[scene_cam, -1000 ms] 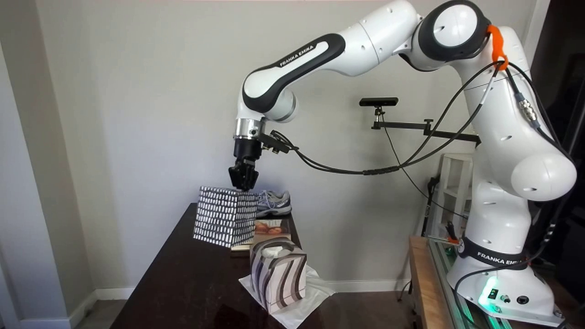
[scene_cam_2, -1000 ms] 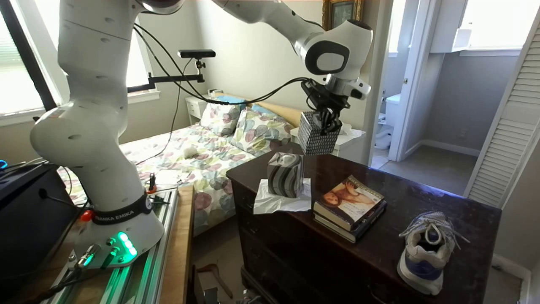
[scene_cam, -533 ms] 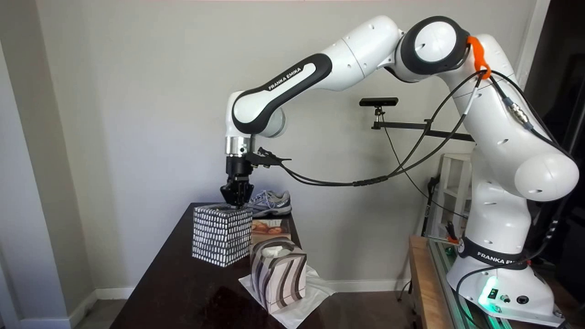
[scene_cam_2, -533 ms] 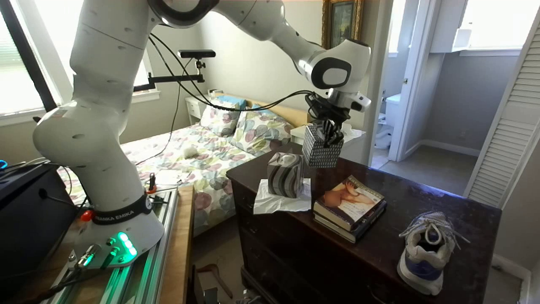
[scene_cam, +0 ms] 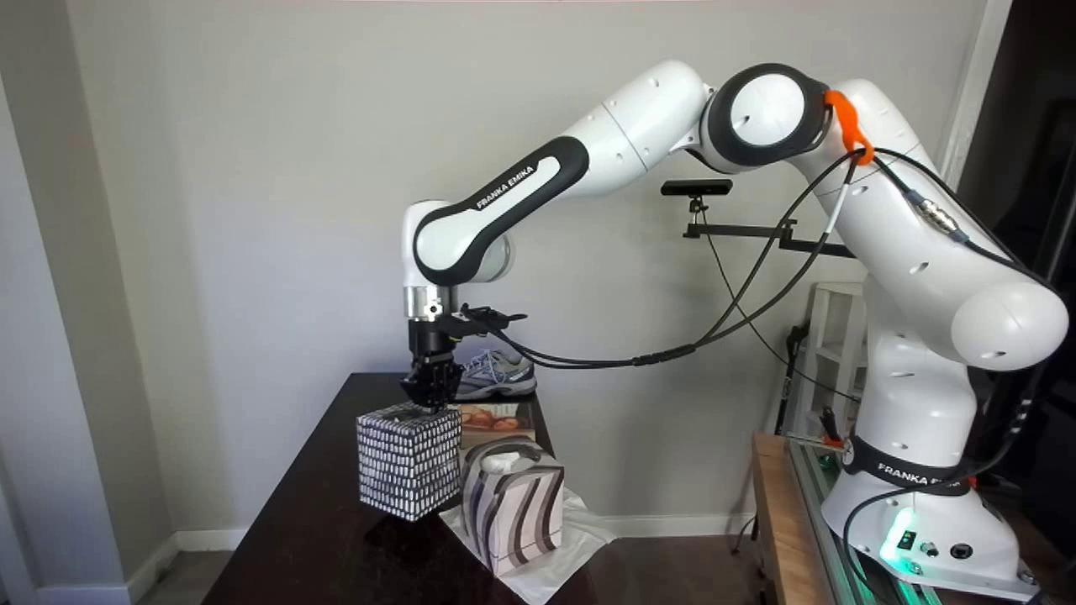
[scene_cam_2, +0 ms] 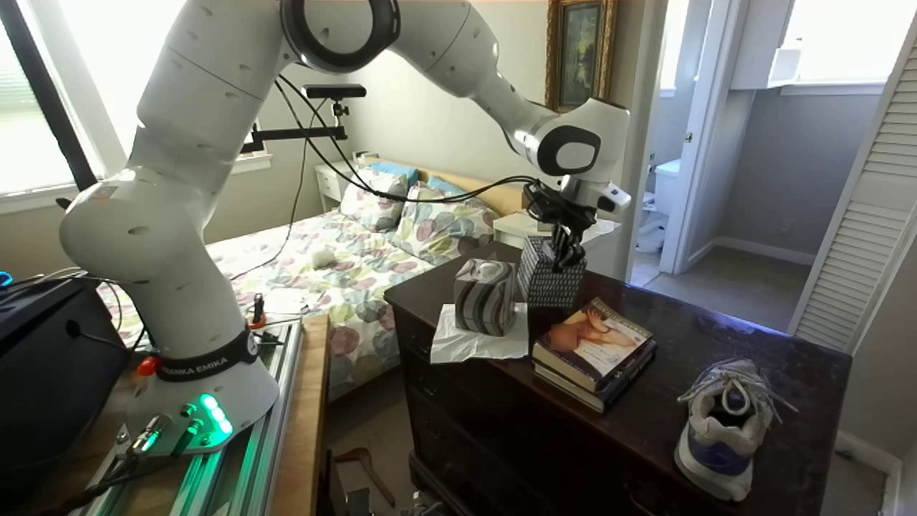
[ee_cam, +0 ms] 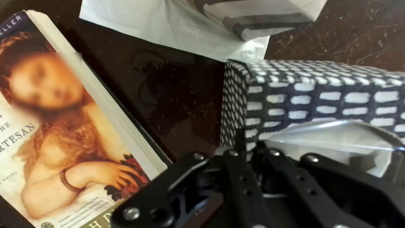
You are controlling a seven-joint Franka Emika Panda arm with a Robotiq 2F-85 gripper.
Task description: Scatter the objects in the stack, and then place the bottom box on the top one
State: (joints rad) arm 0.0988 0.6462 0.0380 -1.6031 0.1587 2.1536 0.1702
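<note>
Left of centre in an exterior view, the gripper (scene_cam: 433,407) points straight down, its jaws narrow and pinched on the top edge of the checkered box (scene_cam: 409,470); whether the base of that box touches the dark dresser (scene_cam_2: 716,337) I cannot tell. In the wrist view the jaws rise from the bottom centre and meet at the box's edge, with clear film (ee_cam: 332,139) on the box to their right. The striped box (scene_cam_2: 484,297), the bottom box of the task, stands upright near the middle of an exterior view, on a white sheet (scene_cam_2: 462,347), just left of the checkered box. Only part of it shows at the top of the wrist view. Right of centre in an exterior view, a picture-covered book (scene_cam_2: 598,340) lies flat on another book (scene_cam_2: 571,389), and the grey-white sneaker (scene_cam_2: 720,448) rests at the lower right, well apart from the boxes.
</note>
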